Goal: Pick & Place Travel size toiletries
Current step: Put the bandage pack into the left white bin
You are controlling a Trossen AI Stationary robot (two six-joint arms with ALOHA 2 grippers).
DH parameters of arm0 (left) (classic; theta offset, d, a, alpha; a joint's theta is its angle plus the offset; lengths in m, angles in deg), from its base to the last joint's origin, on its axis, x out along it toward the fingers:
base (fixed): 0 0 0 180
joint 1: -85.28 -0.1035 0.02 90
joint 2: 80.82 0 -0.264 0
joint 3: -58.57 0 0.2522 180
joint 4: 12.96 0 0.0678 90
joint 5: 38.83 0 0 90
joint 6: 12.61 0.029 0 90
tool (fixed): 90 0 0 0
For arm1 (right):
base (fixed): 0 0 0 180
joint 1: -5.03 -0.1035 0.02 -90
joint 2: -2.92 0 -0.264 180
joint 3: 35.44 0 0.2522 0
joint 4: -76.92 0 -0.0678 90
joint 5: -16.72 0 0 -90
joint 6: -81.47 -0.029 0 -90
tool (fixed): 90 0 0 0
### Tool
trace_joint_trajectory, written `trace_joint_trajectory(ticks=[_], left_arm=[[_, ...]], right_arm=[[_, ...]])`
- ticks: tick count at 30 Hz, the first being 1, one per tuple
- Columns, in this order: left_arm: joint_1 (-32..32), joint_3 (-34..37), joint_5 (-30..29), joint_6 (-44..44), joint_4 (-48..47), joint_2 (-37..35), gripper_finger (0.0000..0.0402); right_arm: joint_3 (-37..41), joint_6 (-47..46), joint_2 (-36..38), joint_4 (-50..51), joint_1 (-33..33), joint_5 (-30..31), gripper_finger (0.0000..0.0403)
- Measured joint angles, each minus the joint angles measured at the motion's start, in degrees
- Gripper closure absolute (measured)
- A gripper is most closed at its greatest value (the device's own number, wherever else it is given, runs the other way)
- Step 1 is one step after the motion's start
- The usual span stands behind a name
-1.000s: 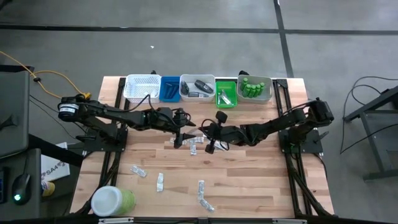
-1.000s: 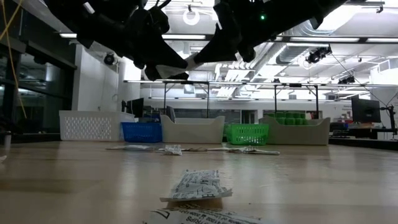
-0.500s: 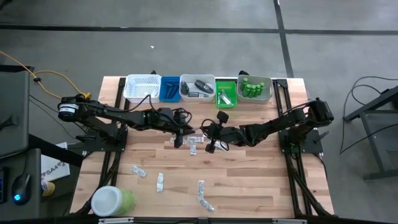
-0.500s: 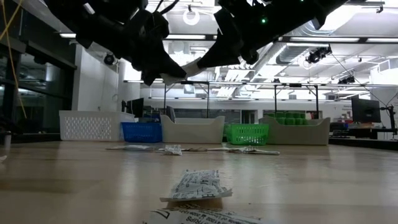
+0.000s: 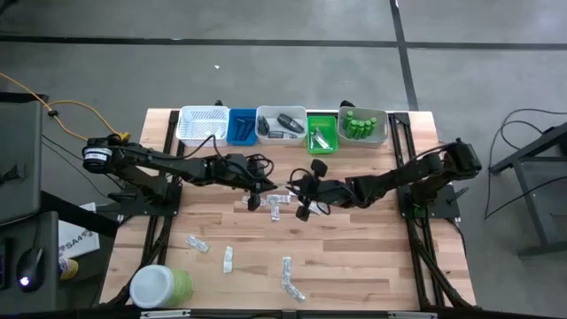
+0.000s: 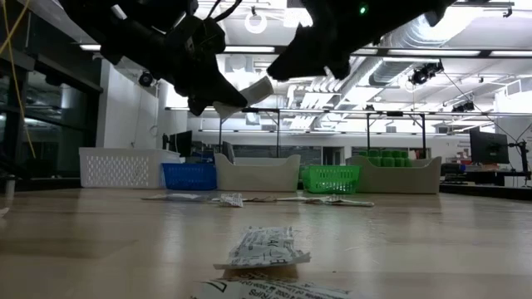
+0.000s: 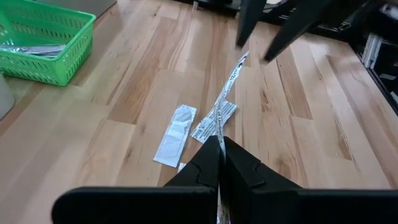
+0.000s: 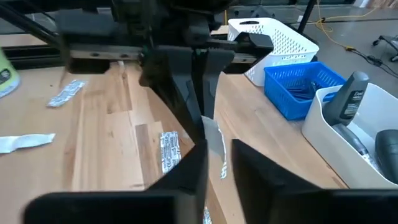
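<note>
sachet (image 7: 227, 87) edge-on between left end effector (image 7: 221, 163) fingers

The wooden table (image 5: 354, 257) stands on a grey concrete floor (image 5: 266, 71) crossed by dark seam lines, one along 12 o'clock and one slanting off toward 1 o'clock. At 9 o'clock a yellow cable (image 5: 53, 108) trails beside a dark desk (image 5: 18, 159). At 3 o'clock black cables (image 5: 523, 124) loop over the floor. Level across the table, a hall opens with white ceiling ducts (image 6: 416, 37), strip lights (image 6: 490, 54) and black metal frames (image 6: 249, 124)
</note>
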Motion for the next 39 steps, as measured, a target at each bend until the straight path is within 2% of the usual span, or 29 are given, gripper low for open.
trace_joint_trajectory(ticks=[4,7,12,17,21,23,32,39], left_arm=[[-0.03,0.00,-3.28,0.70,-1.61,-0.42,0.0400],[-1.71,-0.45,-8.83,1.86,-7.14,-2.41,0.0400],[-7.11,-1.20,-17.38,1.53,-17.15,-7.25,0.0401],[-13.85,-1.22,-20.28,1.32,-26.66,-12.52,0.0401],[-19.41,-1.22,-27.74,-2.38,-33.29,-16.06,0.0401],[-22.05,-1.21,-29.54,-3.76,-33.91,-16.78,0.0401],[-31.06,-1.18,-35.91,-7.17,-33.66,-12.63,0.0401],[-34.33,-1.16,-37.81,-9.01,-34.49,-10.35,0.0390]], right_arm=[[0.00,-0.26,4.18,5.23,-1.35,0.04,0.0282],[-0.01,-2.32,8.35,12.09,-2.61,0.77,0.0239],[0.00,-10.78,13.90,21.14,-4.28,2.39,0.0203],[0.00,-12.22,16.23,23.55,-7.21,1.97,0.0201],[0.00,-12.26,16.71,25.12,-9.06,3.53,0.0210],[0.00,-12.25,16.71,25.30,-9.42,4.36,0.0215],[0.00,-12.29,16.56,25.41,-9.35,6.42,0.0232],[0.00,-13.42,16.52,25.46,-9.35,6.16,0.0235]])
